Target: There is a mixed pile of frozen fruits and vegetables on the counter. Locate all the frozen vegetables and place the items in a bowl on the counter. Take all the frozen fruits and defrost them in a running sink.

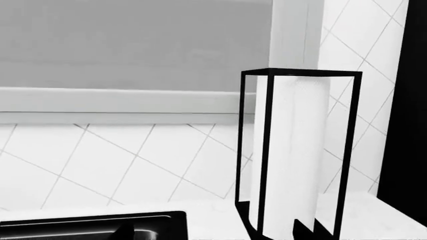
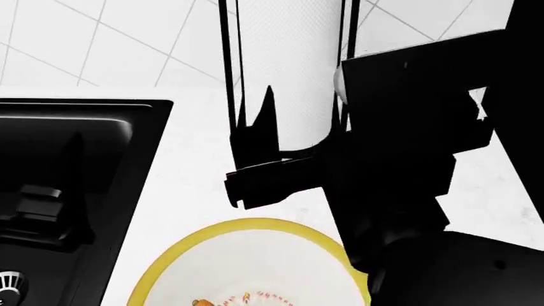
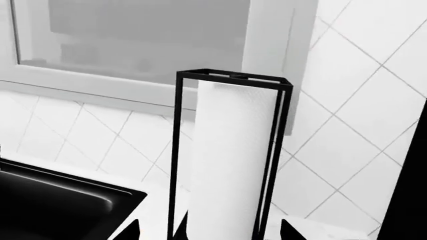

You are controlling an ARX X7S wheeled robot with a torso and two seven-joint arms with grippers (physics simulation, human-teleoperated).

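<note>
Head view: yellow-rimmed bowl [image 2: 246,264] on white desk [image 2: 195,172], just below a dark pincer [image 2: 255,153] held near the paper towel roll [image 2: 285,64] in its black frame; which arm and whether spread unclear. Sink [image 2: 60,166] left of bowl. Bowl interior mostly bare; a few frozen items partly visible.

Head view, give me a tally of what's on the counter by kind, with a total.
Paper towel roll in a black wire holder: 1
Yellow-rimmed bowl: 1
Black sink: 1
Frozen fruits or vegetables: a few partly in view in the bowl
Total: 3, plus the few frozen pieces
</note>
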